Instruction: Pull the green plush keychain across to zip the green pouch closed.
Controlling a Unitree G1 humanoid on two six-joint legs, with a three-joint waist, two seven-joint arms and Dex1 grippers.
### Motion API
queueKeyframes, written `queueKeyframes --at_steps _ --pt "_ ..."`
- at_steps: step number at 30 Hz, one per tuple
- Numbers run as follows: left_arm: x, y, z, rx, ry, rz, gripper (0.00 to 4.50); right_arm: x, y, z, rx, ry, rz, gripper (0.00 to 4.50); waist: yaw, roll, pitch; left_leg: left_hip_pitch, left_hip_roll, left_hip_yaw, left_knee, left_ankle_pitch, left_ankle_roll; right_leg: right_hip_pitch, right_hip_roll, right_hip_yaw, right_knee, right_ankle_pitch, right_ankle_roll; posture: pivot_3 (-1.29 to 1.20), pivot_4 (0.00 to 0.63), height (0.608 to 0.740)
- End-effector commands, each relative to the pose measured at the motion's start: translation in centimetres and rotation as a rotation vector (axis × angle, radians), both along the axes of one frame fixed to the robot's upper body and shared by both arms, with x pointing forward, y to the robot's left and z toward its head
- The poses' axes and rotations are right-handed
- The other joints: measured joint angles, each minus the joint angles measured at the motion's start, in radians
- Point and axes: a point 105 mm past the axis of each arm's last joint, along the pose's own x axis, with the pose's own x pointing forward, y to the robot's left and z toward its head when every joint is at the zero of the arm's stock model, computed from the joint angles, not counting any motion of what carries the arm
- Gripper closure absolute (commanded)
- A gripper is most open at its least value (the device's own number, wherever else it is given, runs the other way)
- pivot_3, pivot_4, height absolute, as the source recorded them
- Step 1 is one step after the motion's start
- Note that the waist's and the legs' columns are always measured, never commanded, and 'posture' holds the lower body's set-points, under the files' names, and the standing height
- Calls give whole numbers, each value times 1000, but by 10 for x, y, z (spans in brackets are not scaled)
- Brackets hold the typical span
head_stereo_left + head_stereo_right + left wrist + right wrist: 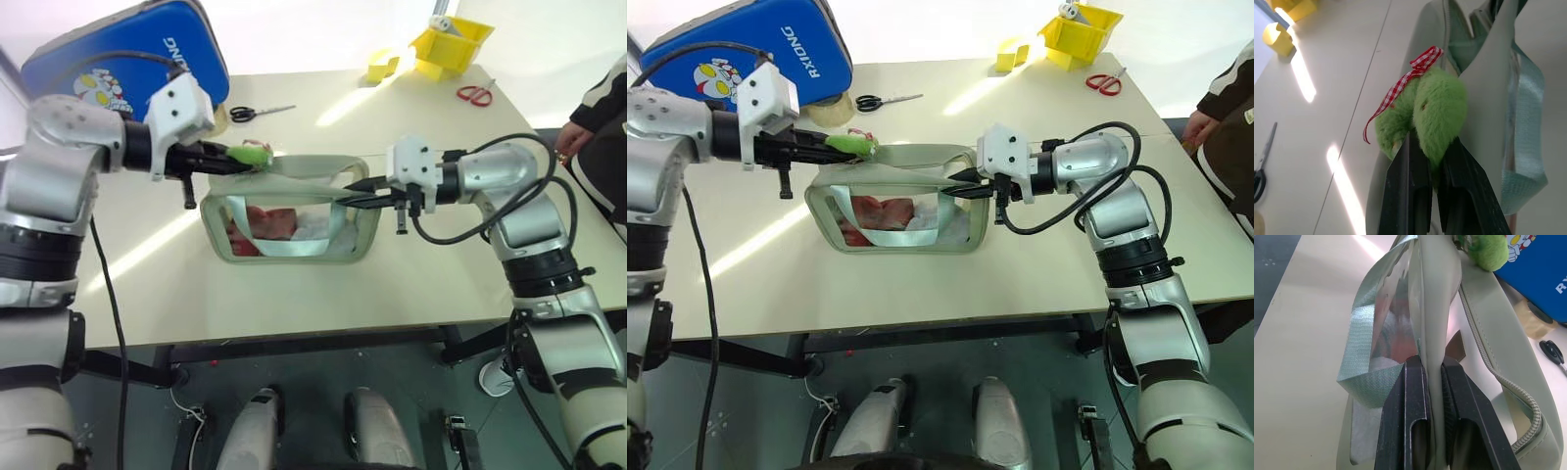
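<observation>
Between the left jaws sits the fuzzy green plush keychain [1437, 115]; right jaws pinch the green pouch [294, 235].

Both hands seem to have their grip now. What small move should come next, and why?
Probably draw the left hand, shut on the green plush keychain, along the zipper toward the right hand. The right hand pinches the green pouch at its far end, so it can brace the pouch against the pull.

Pale tabletop [294, 294] streaked with bright light, dark grey floor [127, 421] beneath, white wall behind
</observation>
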Motion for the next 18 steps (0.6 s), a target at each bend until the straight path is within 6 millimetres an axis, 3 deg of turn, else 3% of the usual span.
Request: queueKeyframes --at_steps 1,3,4,9,13,18 --pt "-3 1 3 95 -84 -20 4449 -5 2 24 36 -89 14 4500 0 0 0 0 0 0 0 0 0 0 0 0 0 0 0 0 150 740" --pt "-1 4 -2 136 -96 -23 4449 -4 2 24 36 -90 12 4500 -1 0 0 0 0 0 0 0 0 0 0 0 0 0 0 0 150 740" --pt "0 5 -3 137 -99 -23 4131 -4 2 24 36 -90 11 4500 -1 0 0 0 0 0 0 0 0 0 0 0 0 0 0 0 150 740" --pt "1 8 0 101 -88 -14 1937 -3 1 23 34 -88 10 4500 0 0 0 0 0 0 0 0 0 0 0 0 0 0 0 0 150 740" --pt "-2 14 17 60 -90 0 37 -2 0 22 28 -88 9 4500 0 0 0 0 0 0 0 0 0 0 0 0 0 0 0 0 150 740" --pt "-4 32 38 26 -104 61 37 -2 0 22 24 -89 8 4500 -3 0 0 0 0 0 0 0 0 0 1 0 0 0 0 0 150 740"
